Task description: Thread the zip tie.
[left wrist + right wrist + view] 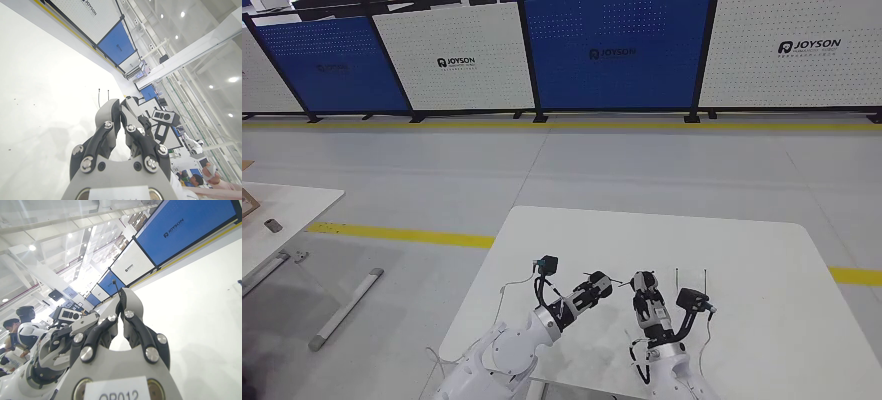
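Jaws on your right gripper [121,295] are clamped on the thin black plastic zip tie [116,286] just below its square head, which pokes past the fingertips. Your left gripper [120,112] has its jaws pressed together too — whether the tail sits between them, you can't tell. Two spare black ties [99,98] lie on the white table [47,85] beyond. This reads as the lining-up step: next, bring the tail tip squarely to the head's slot — slowly

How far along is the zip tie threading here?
Done: right gripper is shut on a zip tie, head poking out. In hand: left gripper, shut, sits close opposite. Left: no loop visible, so threading remains; two spare ties lie on the table.
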